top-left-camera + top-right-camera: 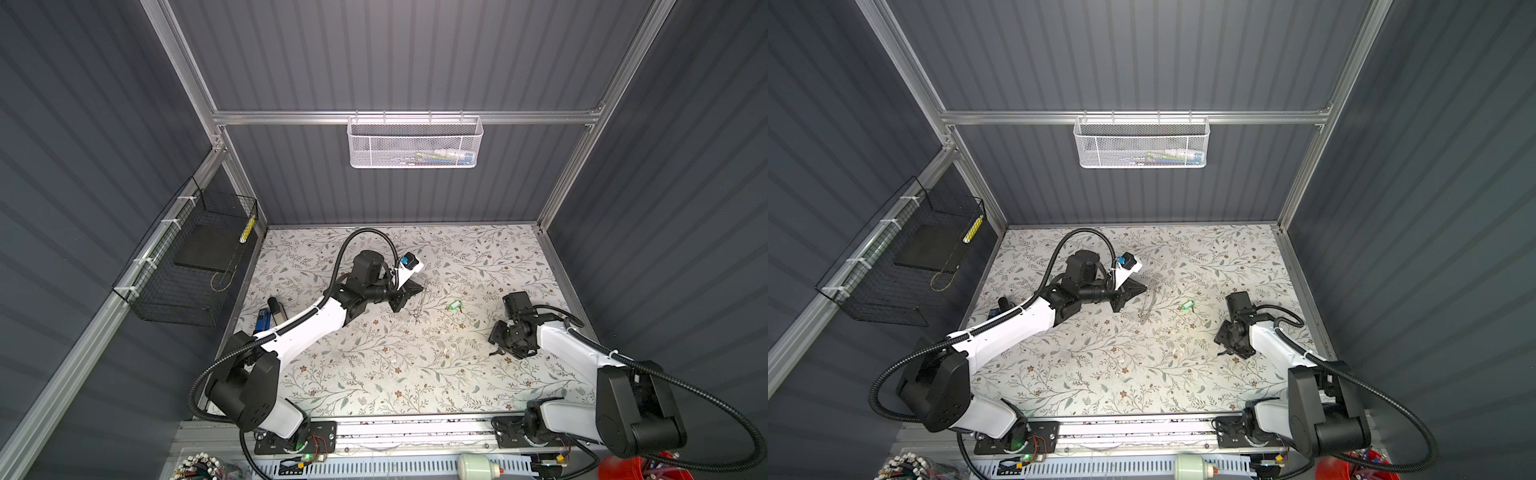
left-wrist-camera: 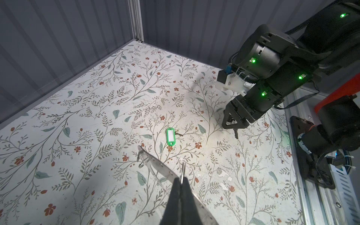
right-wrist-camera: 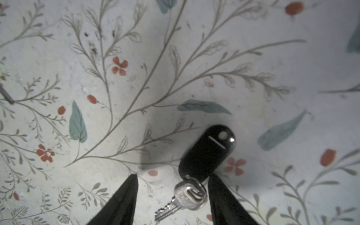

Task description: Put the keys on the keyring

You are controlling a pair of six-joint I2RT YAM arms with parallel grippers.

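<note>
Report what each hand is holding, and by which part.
Left hand pinches the keyring by its rim. Right hand is open, holding nothing; the black-headed key lies between its fingers.

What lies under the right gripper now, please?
The black-headed silver key lies on the table, between the right gripper's open jaws. In both top views the gripper hides most of it.

White mesh basket [image 1: 415,143] hangs at the back, black wire basket [image 1: 183,266] at left.
</note>
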